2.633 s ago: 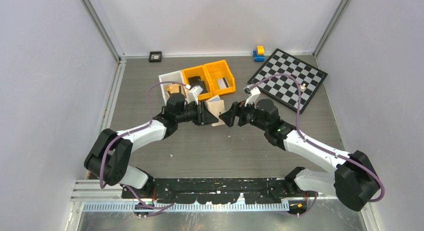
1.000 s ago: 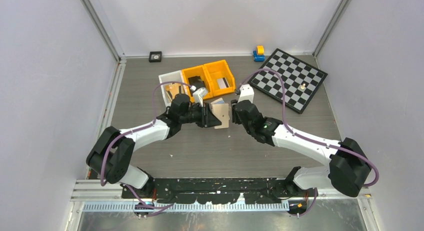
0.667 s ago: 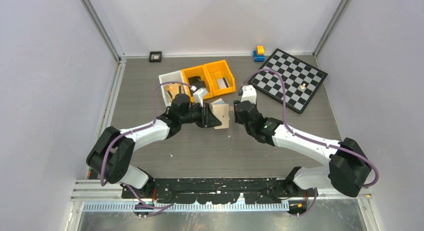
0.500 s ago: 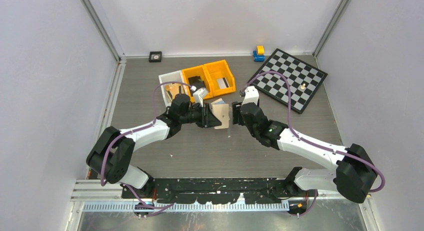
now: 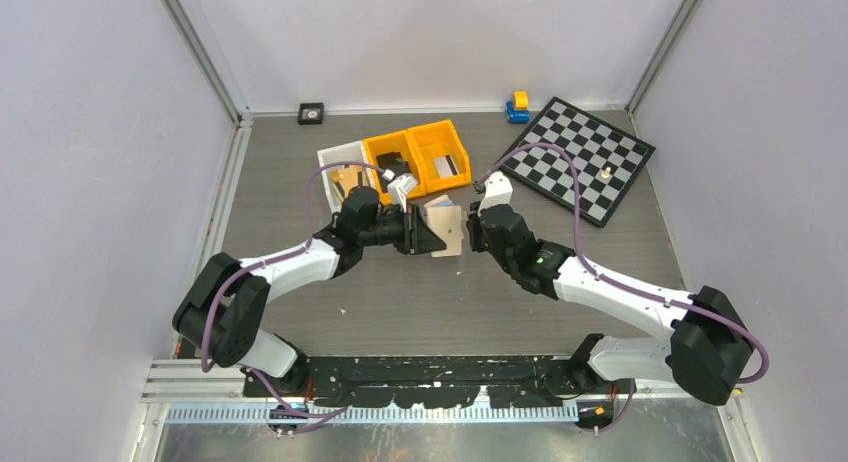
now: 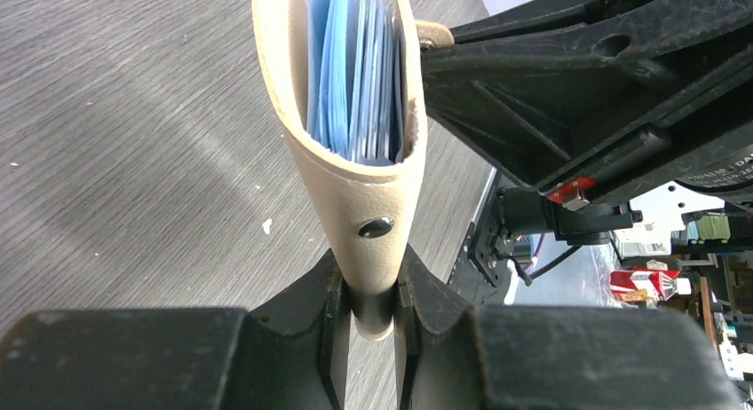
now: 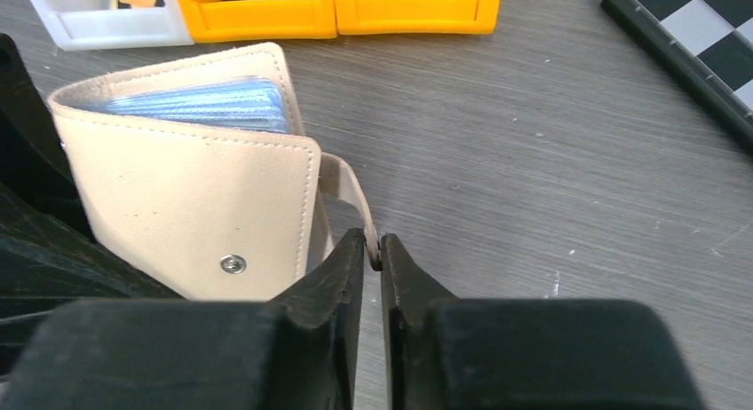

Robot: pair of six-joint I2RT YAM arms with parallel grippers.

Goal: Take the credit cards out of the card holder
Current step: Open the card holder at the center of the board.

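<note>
Your left gripper (image 6: 371, 290) is clamping the card holder (image 6: 355, 175) at its folded edge. Jaws are pressing tight on the beige cover, fold toward the gripper, open edges pointing away. Snap stud (image 6: 376, 225) is showing just beyond the fingers (image 6: 324, 303), uncovered. Bluish see-through pockets (image 6: 355, 64) are sitting packed btwn the two covers. You can't single out any credit cards inside them from these views.

Your right gripper (image 7: 373, 248) is pinching the holder's closing strap (image 7: 344, 181) at its tip. Jaws are standing nearly together w/ only the thin tab btwn them. Strap is curving off the cover's edge, unsnapped.

Holder is sitting btwn both grippers, approx mid-table (image 5: 400, 292), just in front of the orange bins (image 5: 415, 154). Whether it's touching the tabletop: can't tell.

White bin (image 5: 338, 164) is standing against the left orange one. Chessboard (image 5: 580, 157) is lying far right, well apart from the holder. Small blue-yellow block (image 5: 517, 106) is sitting near the board's far corner.
</note>
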